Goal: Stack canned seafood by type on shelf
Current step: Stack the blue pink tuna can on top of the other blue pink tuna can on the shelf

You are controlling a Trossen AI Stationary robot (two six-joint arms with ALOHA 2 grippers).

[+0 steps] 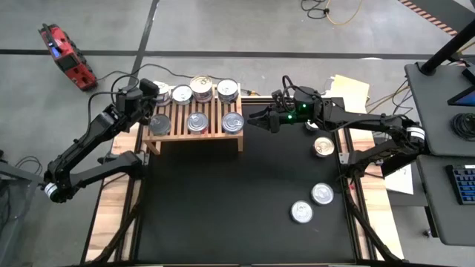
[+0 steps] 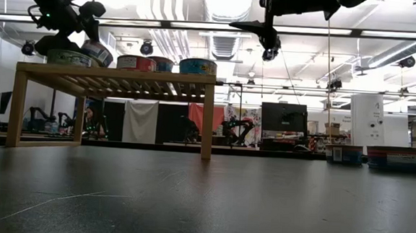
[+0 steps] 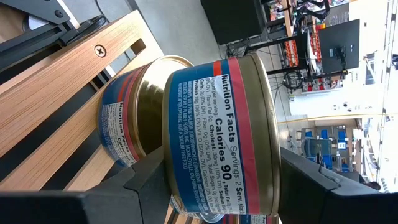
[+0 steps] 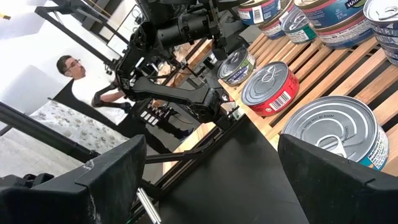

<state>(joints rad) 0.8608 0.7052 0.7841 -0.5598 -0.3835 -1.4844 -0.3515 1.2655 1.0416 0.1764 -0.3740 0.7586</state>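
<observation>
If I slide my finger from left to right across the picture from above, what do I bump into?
Red tool on the floor → left gripper, holding a can → shelf with cans → right gripper, open → three loose cans on the black table.

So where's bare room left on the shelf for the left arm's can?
The shelf's front row has only narrow gaps between its cans. The back row is crowded. The left gripper holds its can there; the right gripper hangs open off the right end.
</observation>
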